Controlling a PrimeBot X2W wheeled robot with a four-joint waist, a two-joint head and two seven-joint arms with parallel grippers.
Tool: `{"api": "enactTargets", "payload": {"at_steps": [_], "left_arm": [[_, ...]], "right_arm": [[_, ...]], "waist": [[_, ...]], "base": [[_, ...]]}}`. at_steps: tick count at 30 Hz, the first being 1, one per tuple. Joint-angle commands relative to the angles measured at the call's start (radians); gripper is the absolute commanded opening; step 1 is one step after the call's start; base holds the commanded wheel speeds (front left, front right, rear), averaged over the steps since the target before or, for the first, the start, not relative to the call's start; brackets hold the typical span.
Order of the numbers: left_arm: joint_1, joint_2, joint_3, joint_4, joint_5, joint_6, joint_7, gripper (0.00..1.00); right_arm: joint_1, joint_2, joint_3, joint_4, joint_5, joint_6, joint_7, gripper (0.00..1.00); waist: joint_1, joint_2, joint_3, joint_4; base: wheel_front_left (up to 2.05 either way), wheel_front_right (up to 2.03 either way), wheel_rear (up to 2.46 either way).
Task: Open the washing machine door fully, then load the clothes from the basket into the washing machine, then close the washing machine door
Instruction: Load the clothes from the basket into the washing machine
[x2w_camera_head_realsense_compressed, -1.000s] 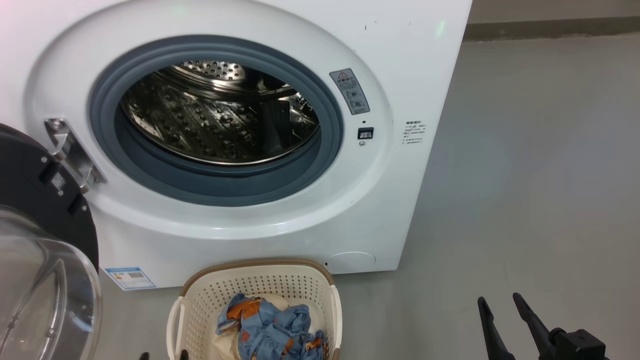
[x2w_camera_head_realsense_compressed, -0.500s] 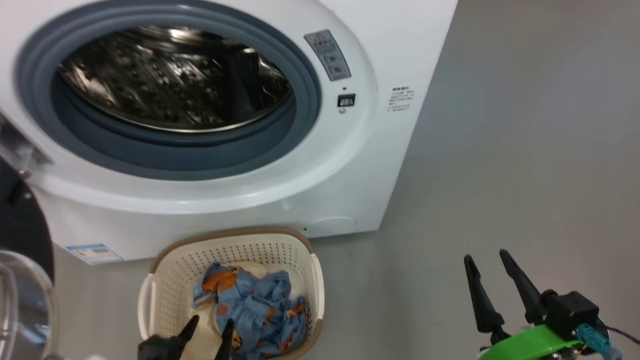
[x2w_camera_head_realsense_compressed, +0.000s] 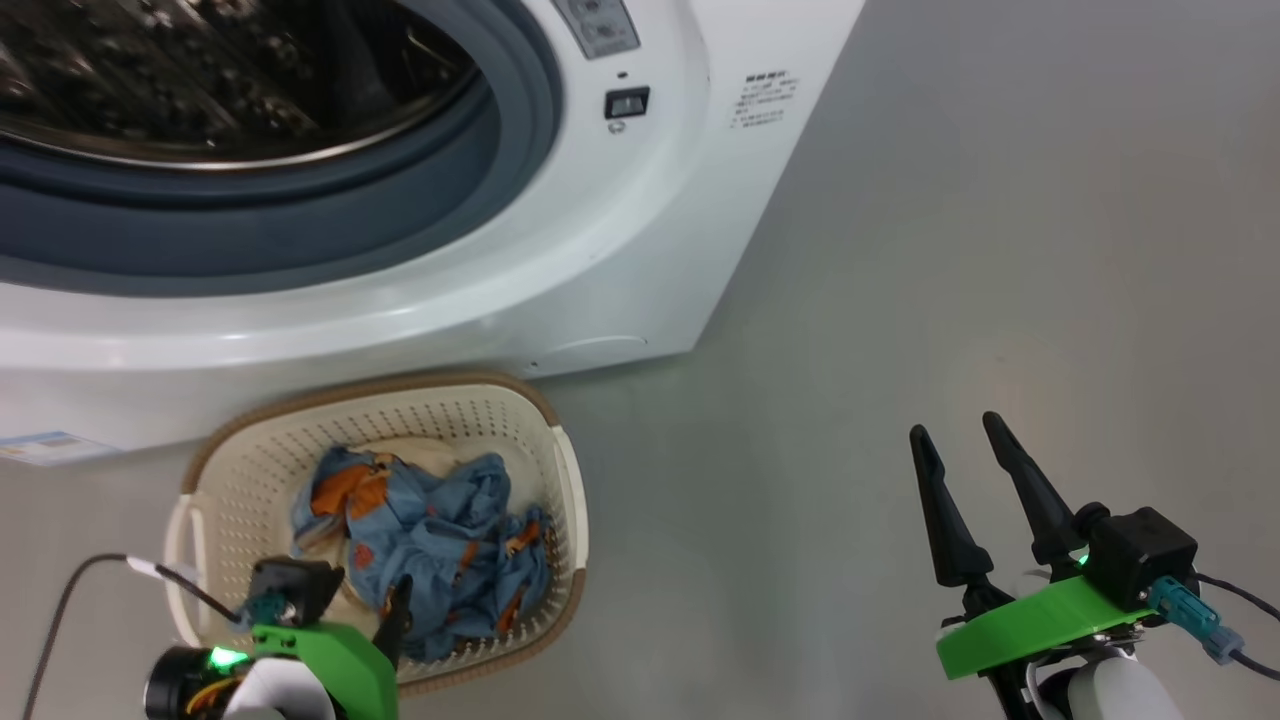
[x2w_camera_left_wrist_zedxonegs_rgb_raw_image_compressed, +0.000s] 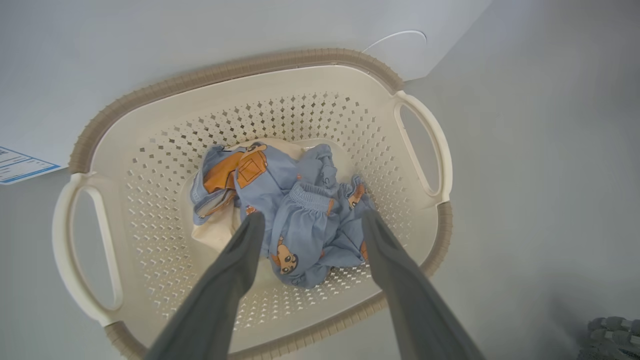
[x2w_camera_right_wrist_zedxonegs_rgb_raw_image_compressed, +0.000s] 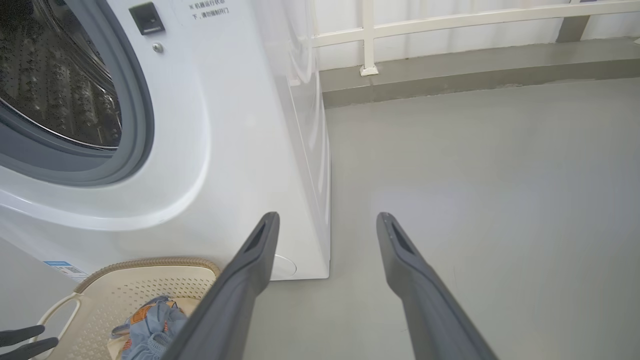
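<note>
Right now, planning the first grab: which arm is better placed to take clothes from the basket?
Left. The left gripper, jaws open, points straight at the clothes in the basket; the right gripper, also open, is over the floor.

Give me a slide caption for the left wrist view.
Open left tool over bear-print blue clothes in the cream perforated basket, at the foot of the white washing machine.

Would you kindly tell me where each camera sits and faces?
Left wrist: above the basket, looking down at the clothes past the open left tool.
Right wrist: low, facing the washing machine and floor past the open right tool.
Head: high, looking down on all these; both tools below.
Shared: all show basket and clothes.
</note>
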Motion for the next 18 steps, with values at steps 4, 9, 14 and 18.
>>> {"api": "enactTargets", "payload": {"at_steps": [4,9,14,18], "left_arm": [[-0.089,0.035,0.03,0.09,-0.016,-0.012,-0.016,1.0],[-0.189,0.042,0.024,0.202,-0.03,-0.024,-0.001,1.0],[-0.292,0.059,0.011,0.291,-0.032,-0.032,0.002,1.0],[-0.355,0.069,0.015,0.361,-0.054,-0.037,0.018,1.0]], "right_arm": [[-0.032,-0.008,0.045,-0.031,0.006,0.006,-0.012,1.0],[-0.052,-0.008,0.072,-0.051,-0.01,0.006,-0.012,1.0],[-0.074,-0.008,0.079,-0.07,-0.023,0.006,-0.012,1.0],[-0.092,-0.008,0.084,-0.083,-0.031,0.006,-0.012,1.0]], "waist": [[-0.0002,0.0,0.106,-0.046],[-0.0002,0.0,0.186,-0.04],[-0.0002,0.0,0.269,-0.033],[-0.0002,0.0,0.323,-0.037]], "base": [[0.0,0.0,0.0],[0.0,0.0,0.0],[0.0,0.0,0.0],[0.0,0.0,0.0]]}}
